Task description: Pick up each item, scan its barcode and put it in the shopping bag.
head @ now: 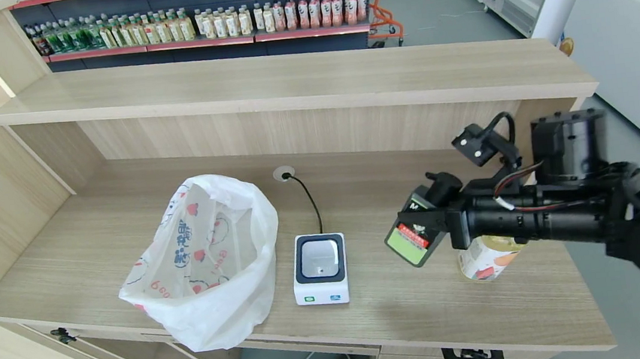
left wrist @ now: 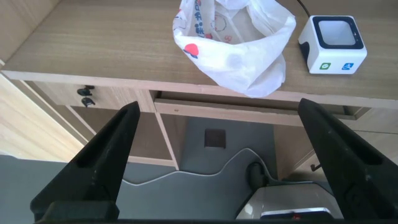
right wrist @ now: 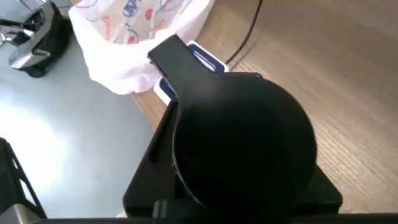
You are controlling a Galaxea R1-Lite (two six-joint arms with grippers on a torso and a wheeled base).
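Box (head: 409,246), green-faced, hung over the counter (head: 360,211) just right of the scanner (head: 319,267), clamped in the right gripper (head: 421,222). It looked light and stiff, probably cardboard, so pinching its 2 flat sides seemed safest. The left gripper (left wrist: 217,112) gaped wide, holding nothing.

The bag (head: 202,259) carries blue characters and red marks, too creased to read. The scanner (head: 319,268) shows 2 small front icons, 1 green and 1 blue. The box (head: 410,242) bears a red label, and the can (head: 484,259) coloured print, both illegible.
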